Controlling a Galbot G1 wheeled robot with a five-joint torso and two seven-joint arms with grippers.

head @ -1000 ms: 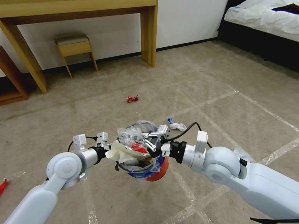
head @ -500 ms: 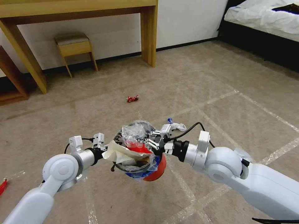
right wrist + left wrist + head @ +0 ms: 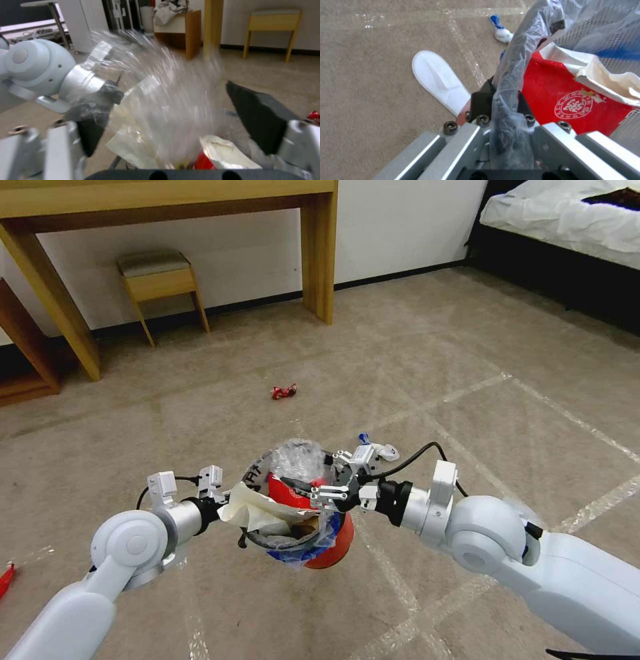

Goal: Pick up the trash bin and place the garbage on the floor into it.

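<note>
— Since a second ago our right gripper (image 3: 313, 493) has opened over the mouth of the trash bin (image 3: 337, 540), and the clear plastic bottle (image 3: 297, 457) it carried now sits loose on top of the heap. Our left arm has drawn back a little and carried the bin with it.

— And the fingers now?

— Our right ones are spread wide with nothing between them; in the right wrist view the bottle (image 3: 160, 105) is a blur between the two dark pads (image 3: 263, 117). Our left gripper (image 3: 501, 110) is clamped on the bin's rim (image 3: 506, 82), bag plastic pinched in with it, and holds the bin clear of the carpet.

— What lies inside?

— Just under our right gripper, a red carton (image 3: 287, 492) and a pale crumpled paper (image 3: 250, 507) that spills over the rim toward our left gripper (image 3: 227, 500). The left wrist view shows the carton (image 3: 566, 100) with a white round stamp.

— And on the floor?

— Below our left gripper a flat white slipper sole (image 3: 438, 80) lies on the carpet. Just beyond our right gripper rests a white tissue with a blue bit (image 3: 380, 449). Farther off, ahead of both grippers, lies a red wrapper (image 3: 284, 391). Beyond that stand a wooden desk (image 3: 317, 253) and a small stool (image 3: 160, 280) against the wall, and a bed (image 3: 567, 213) to the far right.
</note>
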